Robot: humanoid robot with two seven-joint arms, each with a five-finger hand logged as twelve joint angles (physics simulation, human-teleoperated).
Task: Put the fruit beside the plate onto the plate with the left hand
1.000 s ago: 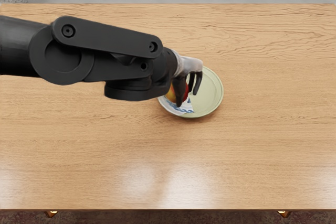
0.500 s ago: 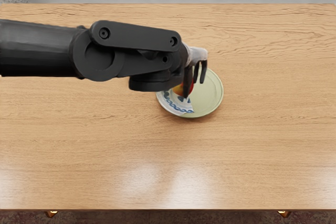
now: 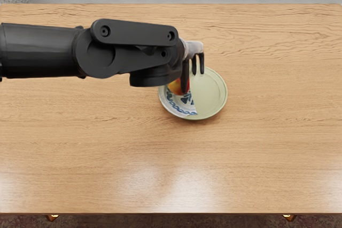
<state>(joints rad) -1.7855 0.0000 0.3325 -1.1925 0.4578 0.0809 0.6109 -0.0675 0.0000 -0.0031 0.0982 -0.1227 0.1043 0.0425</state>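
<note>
The left hand [image 3: 191,57] hangs over the far-left part of the pale green plate [image 3: 216,97] on the wooden table [image 3: 256,153]. A red-yellow fruit [image 3: 175,86] — possibly an apple — shows beneath it, within the plate's rim; contact cannot be confirmed.

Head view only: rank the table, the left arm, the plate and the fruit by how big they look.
1. table
2. left arm, nearer the camera, so it looks enlarged
3. plate
4. fruit, only partly visible behind the left hand
</note>
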